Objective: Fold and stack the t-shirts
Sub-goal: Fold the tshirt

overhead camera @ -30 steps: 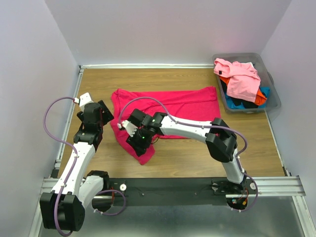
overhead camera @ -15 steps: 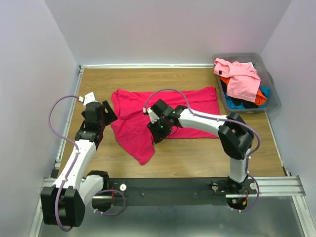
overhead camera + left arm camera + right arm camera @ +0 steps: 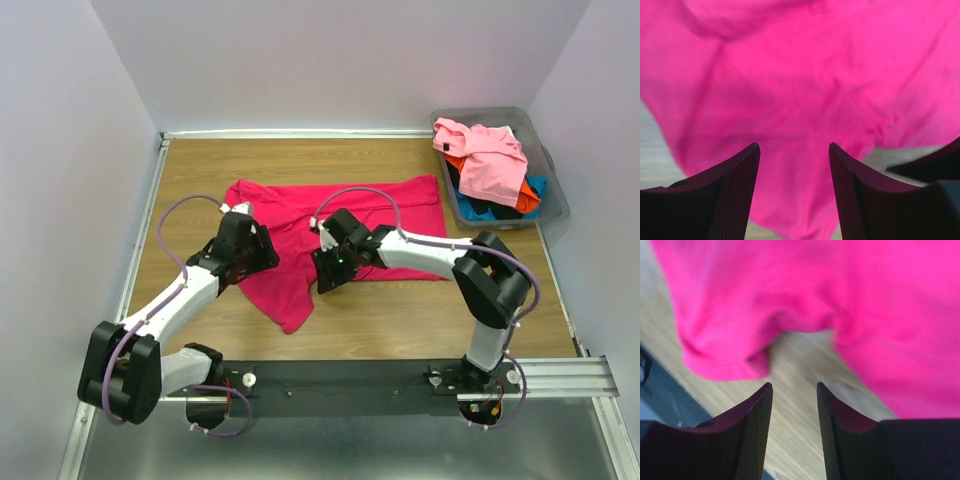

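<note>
Overhead, the left gripper (image 3: 255, 250) sits low over the left edge of the crimson-magenta t-shirt (image 3: 395, 210). The shirt lies spread and rumpled across the middle of the wooden table (image 3: 400, 310), one corner trailing down towards the lower centre of the frame. The left wrist camera shows the two dark fingers (image 3: 730, 195) parted, with only creased cloth beyond the gap and nothing caught between them. Just right of centre, the right gripper (image 3: 330, 268) points down at the shirt's lower hem. Its own camera shows the jaws partly open and empty, with a rolled edge of cloth and bare wood lying beyond them. At the upper right, well apart from both arms, a grey plastic bin (image 3: 556, 195) holds a heap of clothes: a light pink t-shirt (image 3: 490, 155) on top, with an orange t-shirt (image 3: 455, 165), a blue t-shirt (image 3: 538, 185) and a black t-shirt (image 3: 485, 208) showing beneath it.
</note>
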